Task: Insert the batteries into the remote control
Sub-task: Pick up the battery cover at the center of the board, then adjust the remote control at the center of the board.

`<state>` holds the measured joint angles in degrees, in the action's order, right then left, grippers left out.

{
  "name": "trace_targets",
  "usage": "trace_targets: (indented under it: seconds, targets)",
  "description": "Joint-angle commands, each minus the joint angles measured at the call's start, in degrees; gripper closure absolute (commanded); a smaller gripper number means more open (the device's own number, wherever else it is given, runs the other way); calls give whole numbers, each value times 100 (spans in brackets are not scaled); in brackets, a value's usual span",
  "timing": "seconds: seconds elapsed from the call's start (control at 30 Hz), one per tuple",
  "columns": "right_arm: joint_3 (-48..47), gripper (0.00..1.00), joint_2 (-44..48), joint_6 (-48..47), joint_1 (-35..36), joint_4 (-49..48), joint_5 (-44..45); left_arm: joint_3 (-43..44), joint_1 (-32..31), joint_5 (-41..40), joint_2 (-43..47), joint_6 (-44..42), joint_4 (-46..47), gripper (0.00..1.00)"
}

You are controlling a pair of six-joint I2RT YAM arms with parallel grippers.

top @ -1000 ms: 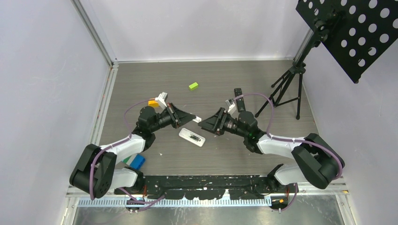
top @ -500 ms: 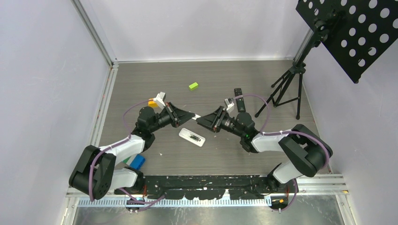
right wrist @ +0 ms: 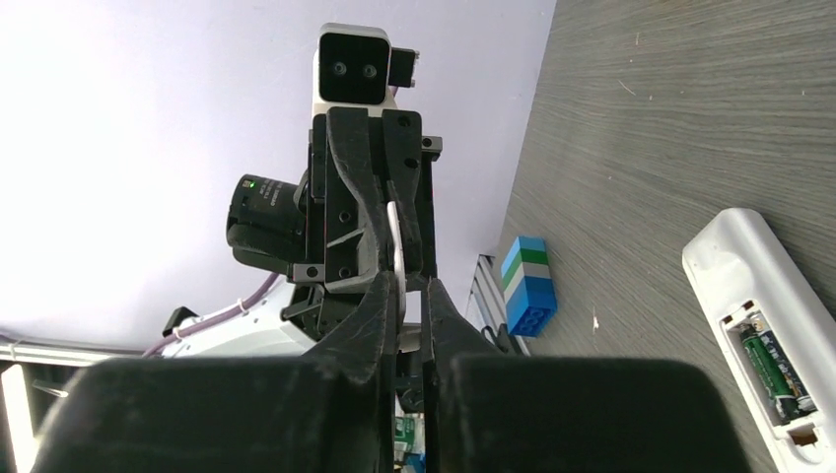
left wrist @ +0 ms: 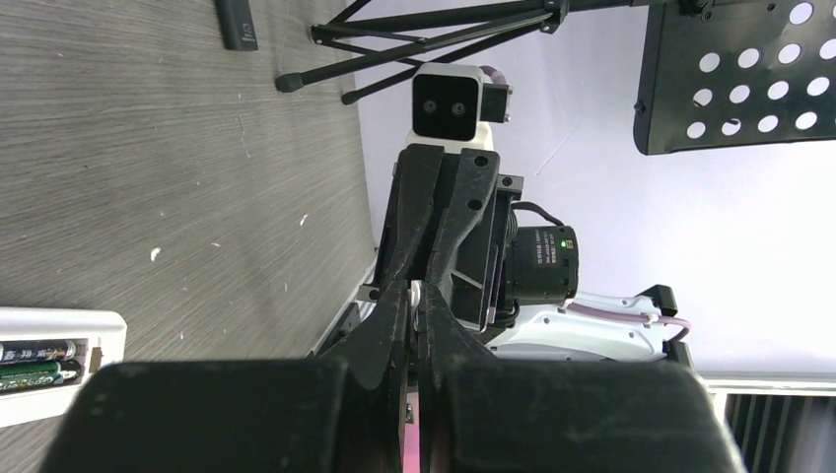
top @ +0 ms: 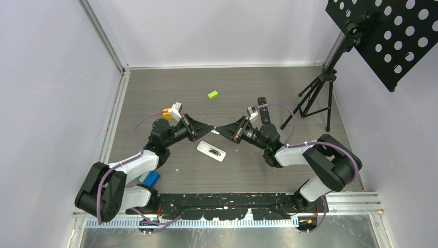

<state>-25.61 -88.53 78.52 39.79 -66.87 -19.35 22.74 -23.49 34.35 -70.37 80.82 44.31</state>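
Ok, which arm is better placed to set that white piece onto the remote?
Probably right. The right claw and left claw both pinch the white piece, but the remote shows its open bay fuller in the right wrist view.

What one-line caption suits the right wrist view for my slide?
Left fingers hold a thin white piece between the right fingers; open remote, batteries inside, lies on the table.

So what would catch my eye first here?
The left pincer and right pincer meet tip to tip mid-table, at one thin white piece. Below them lies a white remote, its back open with batteries inside. A black perforated panel on a tripod stands far right.
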Motion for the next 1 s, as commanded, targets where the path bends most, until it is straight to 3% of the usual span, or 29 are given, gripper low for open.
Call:
trace_targets:
  seconds: [0.0, 0.1, 0.13, 0.2, 0.3, 0.4, 0.5, 0.63, 0.97]
  targets:
    - [-134, 99, 51, 54, 29, -312, 126, -7, -16, 2, 150, -134, 239, 100]
    - [-74, 100, 115, 110, 28, -184, 101, 38, -11, -115, 207, -426, -118, 86]
    - [-50, 100, 157, 111, 29, -79, 111, 64, -7, -174, 248, -624, -315, 78]
    - [-1, 100, 297, 40, 16, 333, 132, 137, 7, -376, 356, -1178, -789, 51]
    - [-61, 100, 603, -347, -14, 1503, 142, 239, 55, -1019, 608, -2067, -2040, 25]
    - [-412, 100, 936, -1196, -8, 3438, -31, 280, 80, -1873, 918, -2820, -3058, 15]
    - [-822, 100, 928, -2289, 14, 4891, -402, 308, 97, -2581, 1094, -3279, -3755, 10]
    - [-1329, 99, 597, -3468, 210, 6267, -901, 305, 116, -2823, 975, -3535, -4105, 10]
    - [-1951, 100, -289, -3969, 502, 7163, -908, 300, 151, -2852, 232, -3830, -4133, 11]
